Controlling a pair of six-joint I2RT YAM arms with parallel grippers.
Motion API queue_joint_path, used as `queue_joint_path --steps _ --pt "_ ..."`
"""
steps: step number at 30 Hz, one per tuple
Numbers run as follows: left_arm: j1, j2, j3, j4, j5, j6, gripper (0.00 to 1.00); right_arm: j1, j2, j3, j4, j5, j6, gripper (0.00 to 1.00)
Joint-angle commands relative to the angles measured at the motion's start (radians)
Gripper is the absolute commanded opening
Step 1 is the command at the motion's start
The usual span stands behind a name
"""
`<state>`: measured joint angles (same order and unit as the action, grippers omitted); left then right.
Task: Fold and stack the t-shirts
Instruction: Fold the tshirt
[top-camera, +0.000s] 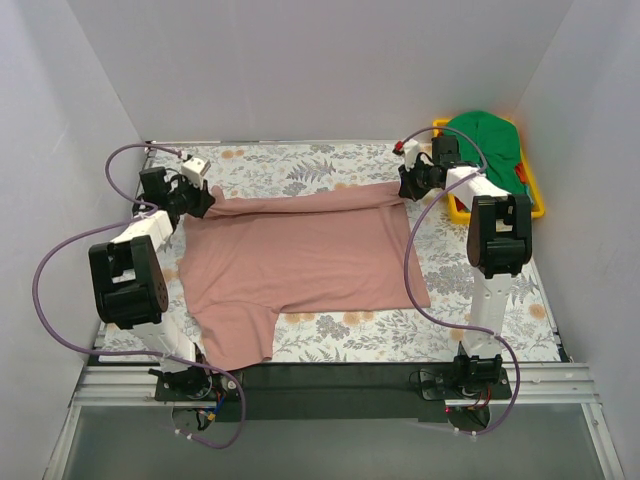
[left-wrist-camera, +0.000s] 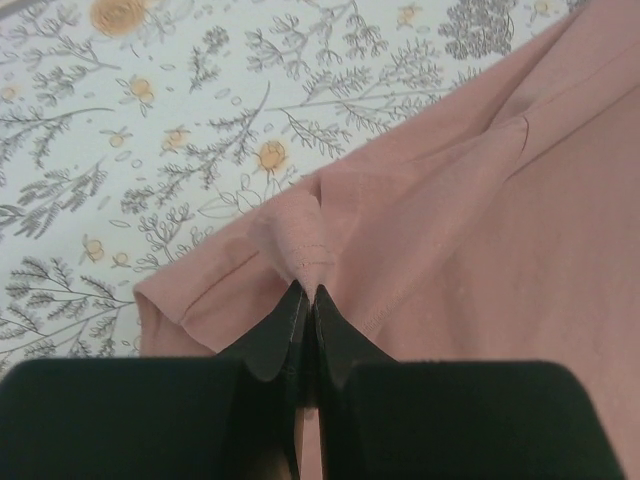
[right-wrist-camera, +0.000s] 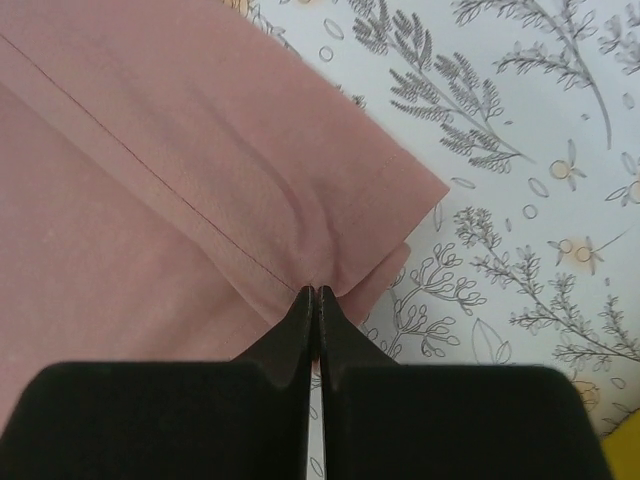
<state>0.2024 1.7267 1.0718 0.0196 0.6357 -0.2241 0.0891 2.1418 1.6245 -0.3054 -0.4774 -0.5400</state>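
We see one floral-patterned table cover (top-camera: 480, 320), pale with grey ferns and small orange blooms, spread over the whole work surface. On it lies one dusty pink t-shirt (top-camera: 300, 260), soft matte knit, spread mostly flat in the middle of the table. Its long axis runs left to right. One short sleeve points toward the near edge at the left end, and a straight edge closes the right end. Along the far side a narrow band of cloth is lifted and creased between the two far corners.

We count two arms, one on each side of the shirt. At the far right corner of the table sits one yellow bin (top-camera: 535, 205) of smooth plastic, rectangular. One bright green t-shirt (top-camera: 487, 140) is heaped in it in a rounded mound, and a small patch of red cloth (top-camera: 520, 173) shows beside the green.

The left gripper (left-wrist-camera: 308, 292) has its black jaws pressed together on a bunched, stitched fold at the pink shirt's far left corner. The right gripper (right-wrist-camera: 312, 292) is likewise clamped on the far right corner, where two hemmed layers with a line of stitching meet.
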Motion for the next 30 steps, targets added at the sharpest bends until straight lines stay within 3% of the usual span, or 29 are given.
queue_joint_path --steps 1,8,30 --pt "0.009 -0.058 -0.036 -0.014 0.016 0.068 0.00 -0.008 -0.060 -0.029 -0.021 -0.001 -0.049 0.01" --pt "0.008 -0.030 -0.087 -0.039 0.006 0.114 0.00 -0.006 -0.034 -0.041 -0.052 0.005 -0.074 0.01" --pt "0.022 -0.012 -0.052 -0.105 -0.008 0.190 0.00 -0.003 -0.049 -0.038 -0.138 -0.024 -0.110 0.01"
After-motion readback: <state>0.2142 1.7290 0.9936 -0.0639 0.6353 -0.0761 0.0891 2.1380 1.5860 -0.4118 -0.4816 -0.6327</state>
